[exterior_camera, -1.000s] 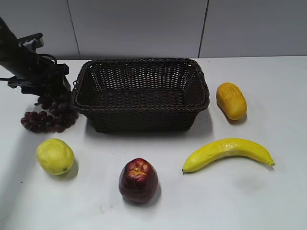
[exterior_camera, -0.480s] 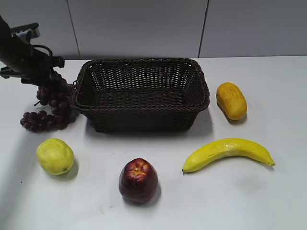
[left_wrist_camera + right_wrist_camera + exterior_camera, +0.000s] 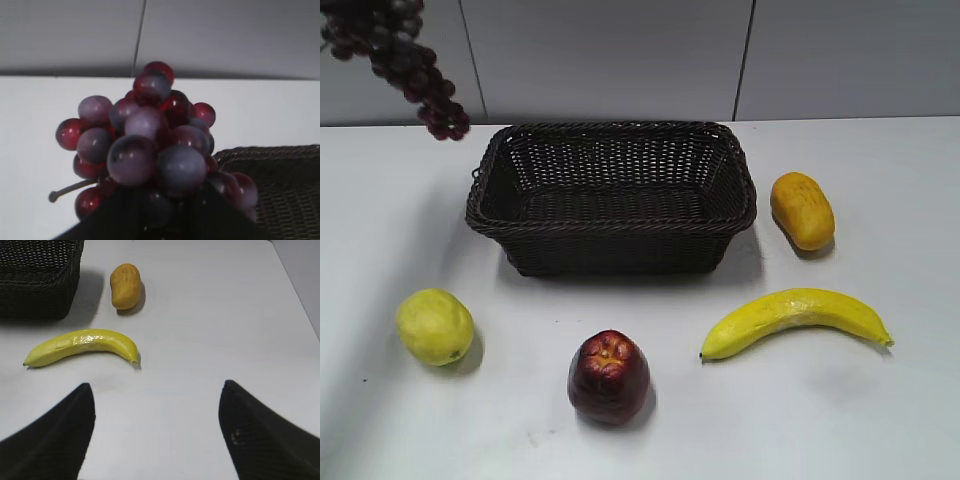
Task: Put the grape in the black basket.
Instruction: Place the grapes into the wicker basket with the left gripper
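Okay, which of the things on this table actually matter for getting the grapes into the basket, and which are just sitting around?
Part of the job:
- grape bunch, lifted off the table, up left of the basket
- black basket, nothing visible in it yet
- left gripper, holding the bunch

Just lying about:
- lemon
- dark red apple
- banana
- orange-yellow fruit
- right gripper, fingers apart over bare table

Lighting: bright, even, overhead; soft shadows beside the basket (image 3: 610, 200) and fruit. Left wrist view: grape (image 3: 150, 145) close, slightly blurred, faint sheen. Right wrist view: sharp.
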You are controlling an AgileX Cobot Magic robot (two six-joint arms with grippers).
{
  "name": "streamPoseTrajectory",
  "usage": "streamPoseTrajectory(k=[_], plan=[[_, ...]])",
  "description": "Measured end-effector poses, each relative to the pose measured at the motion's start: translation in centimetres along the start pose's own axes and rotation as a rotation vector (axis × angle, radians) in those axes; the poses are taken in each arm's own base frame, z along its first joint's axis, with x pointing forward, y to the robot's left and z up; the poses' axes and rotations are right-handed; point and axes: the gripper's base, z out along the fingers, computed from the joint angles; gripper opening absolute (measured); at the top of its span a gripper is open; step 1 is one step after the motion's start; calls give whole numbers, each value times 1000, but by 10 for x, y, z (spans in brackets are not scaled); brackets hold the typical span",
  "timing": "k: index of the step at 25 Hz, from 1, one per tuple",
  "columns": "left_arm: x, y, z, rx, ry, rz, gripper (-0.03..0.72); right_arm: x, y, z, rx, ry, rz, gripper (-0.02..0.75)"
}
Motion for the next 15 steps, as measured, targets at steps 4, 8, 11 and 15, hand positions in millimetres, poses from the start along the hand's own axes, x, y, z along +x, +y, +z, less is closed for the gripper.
streamPoseTrajectory(k=[4, 8, 11, 15], plan=[[-26, -16, -41, 43, -106, 15, 141, 0, 0, 0, 0, 0, 0, 585], [-45, -45, -63, 122, -161, 54, 135, 0, 0, 0, 0, 0, 0, 585], [-48, -73, -70, 194, -179, 93, 134, 0, 0, 0, 0, 0, 0, 585], [-41, -105, -62, 267, -161, 135, 134, 0, 0, 0, 0, 0, 0, 585]])
